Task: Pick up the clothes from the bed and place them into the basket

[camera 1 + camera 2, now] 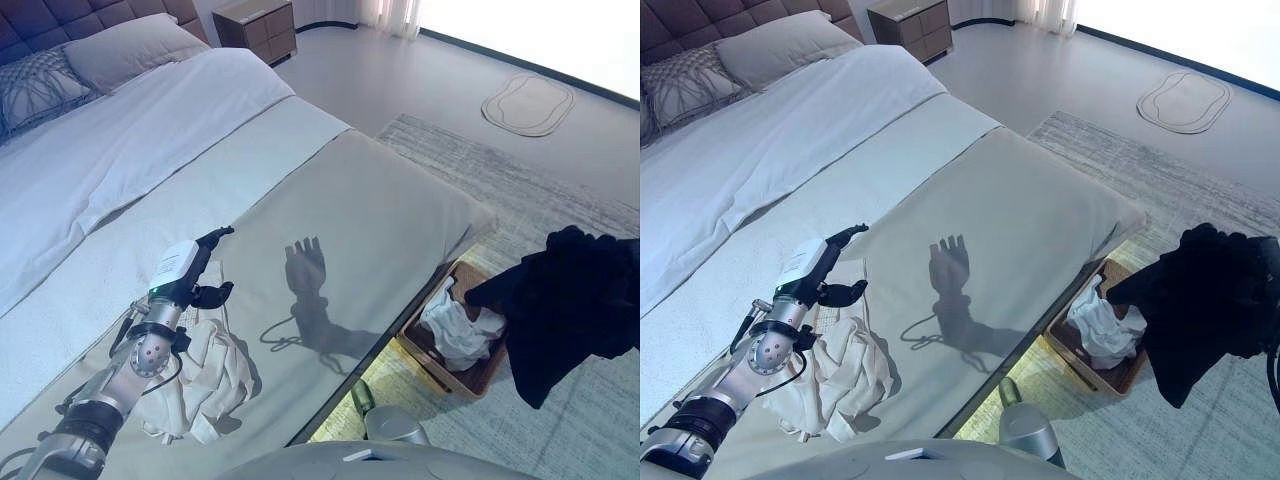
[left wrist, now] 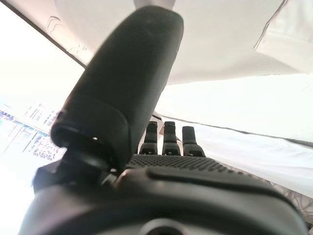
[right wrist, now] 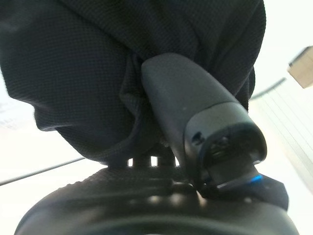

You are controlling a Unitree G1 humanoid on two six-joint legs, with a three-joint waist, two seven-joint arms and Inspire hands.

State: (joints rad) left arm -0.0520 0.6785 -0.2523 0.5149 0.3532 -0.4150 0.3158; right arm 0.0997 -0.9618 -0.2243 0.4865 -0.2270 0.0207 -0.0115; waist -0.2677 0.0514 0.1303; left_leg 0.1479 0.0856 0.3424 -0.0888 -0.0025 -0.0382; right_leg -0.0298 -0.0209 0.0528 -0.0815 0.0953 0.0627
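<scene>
A crumpled cream garment (image 1: 212,378) lies on the grey bed cover (image 1: 360,220) near the bed's foot. My left hand (image 1: 197,272) hovers just above and beyond it, fingers (image 2: 168,139) straight, open and empty. My right hand is shut on a black garment (image 1: 572,300), with its thumb (image 3: 195,112) pressed into the cloth (image 3: 98,63). The garment hangs in the air to the right of the basket and hides the hand in the eye views. The brown wicker basket (image 1: 483,377) stands on the rug beside the bed and holds white cloth (image 1: 458,330).
Pillows (image 1: 120,45) lie at the head of the bed, with a wooden nightstand (image 1: 255,25) behind. A grey rug (image 1: 520,170) covers the floor by the bed, and a small pale mat (image 1: 527,102) lies farther off.
</scene>
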